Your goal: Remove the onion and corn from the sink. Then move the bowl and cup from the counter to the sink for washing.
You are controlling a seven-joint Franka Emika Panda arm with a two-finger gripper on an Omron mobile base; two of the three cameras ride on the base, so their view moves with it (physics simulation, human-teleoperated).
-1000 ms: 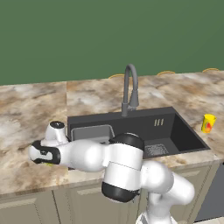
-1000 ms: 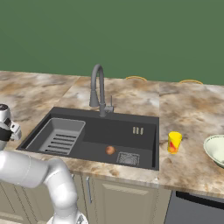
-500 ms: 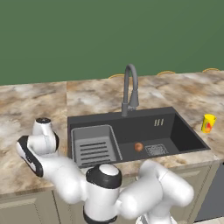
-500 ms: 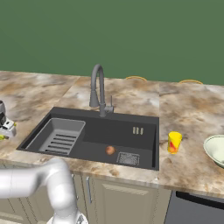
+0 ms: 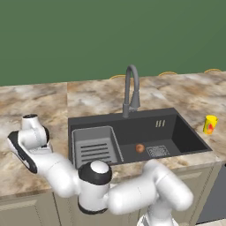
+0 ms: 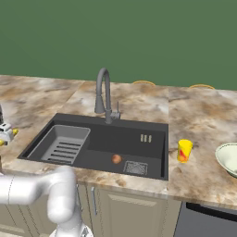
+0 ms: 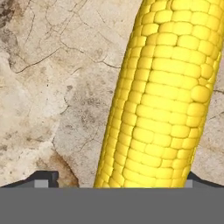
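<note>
The corn [image 7: 162, 92], a yellow cob, lies on the marbled counter [image 7: 52, 87] left of the sink [image 5: 176, 128]. My gripper [image 7: 116, 180] hangs open over it, one dark fingertip [image 7: 43, 178] standing clear of the cob and the other close by its far side. A bit of the corn [image 6: 15, 132] pokes out beside the gripper [image 6: 3, 134] at the left edge of the right base view. The reddish onion [image 5: 140, 148] [image 6: 116, 159] rests on the sink floor next to the drain grate. The yellow cup [image 6: 184, 150] [image 5: 210, 124] and the pale bowl [image 6: 229, 159] stand on the counter to the right.
A ribbed grey rack [image 5: 95, 148] fills the sink's left half. The gooseneck faucet [image 5: 131, 88] rises behind the basin. My white arm [image 5: 132, 194] bends low across the cabinet front.
The hand has shifted a little further left over the counter and its jaws have spread. The corn now rests on the stone between them.
</note>
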